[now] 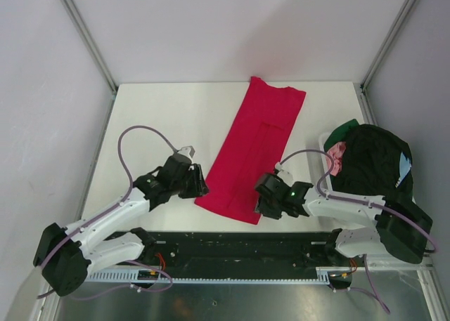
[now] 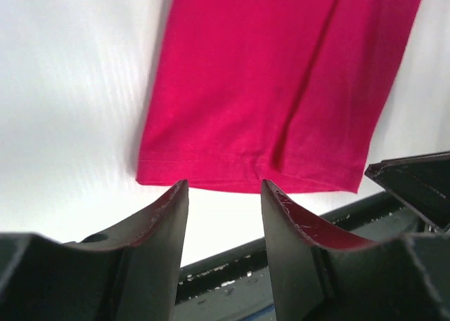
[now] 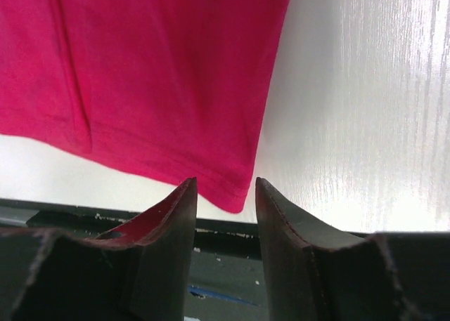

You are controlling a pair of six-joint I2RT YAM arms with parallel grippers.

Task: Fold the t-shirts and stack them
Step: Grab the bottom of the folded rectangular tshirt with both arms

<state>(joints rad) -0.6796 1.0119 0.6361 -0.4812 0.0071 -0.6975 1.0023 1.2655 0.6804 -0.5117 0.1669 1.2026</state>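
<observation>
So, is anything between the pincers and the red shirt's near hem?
Nothing visible: the left pincer and right pincer, jaws apart, sit right at the near hem of the folded bright red cloth t-shirt.

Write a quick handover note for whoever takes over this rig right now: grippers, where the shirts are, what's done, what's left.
Left gripper: open, empty, at the near hem of the red t-shirt.
Right gripper: open, empty, at that hem's right corner.
Red t-shirt lies on the table in a long folded strip; other t-shirts heaped at right.
Done: lengthwise folds.
Left: fold it crosswise, then fold and stack the rest.
</observation>
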